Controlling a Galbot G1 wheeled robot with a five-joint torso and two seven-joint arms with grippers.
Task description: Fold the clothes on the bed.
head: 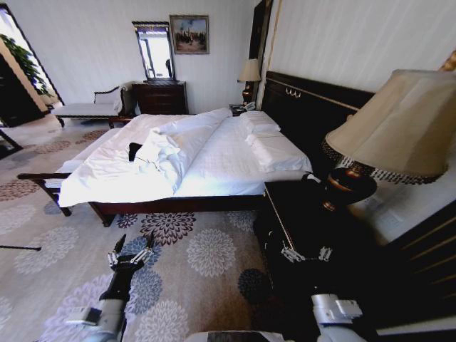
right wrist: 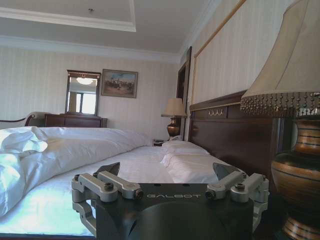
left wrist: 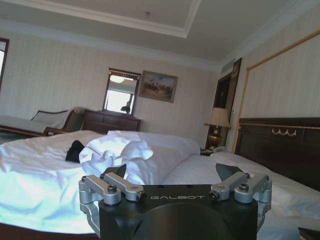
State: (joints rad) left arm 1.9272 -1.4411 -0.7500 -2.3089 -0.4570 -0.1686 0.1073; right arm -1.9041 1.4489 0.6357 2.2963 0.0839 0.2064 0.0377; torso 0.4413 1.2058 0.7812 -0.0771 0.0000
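The clothes (head: 135,150) were seen on the bed (head: 214,167), ahead of the nearer left end effector (head: 132,251); both it and the right end effector (head: 306,253) were held wide, empty.

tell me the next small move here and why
Probably drive closer to the bed. The black T-shirt lies on the far half of the duvet, while the open left claw hangs over the carpet and the open right claw sits by the nightstand, both well short of it.
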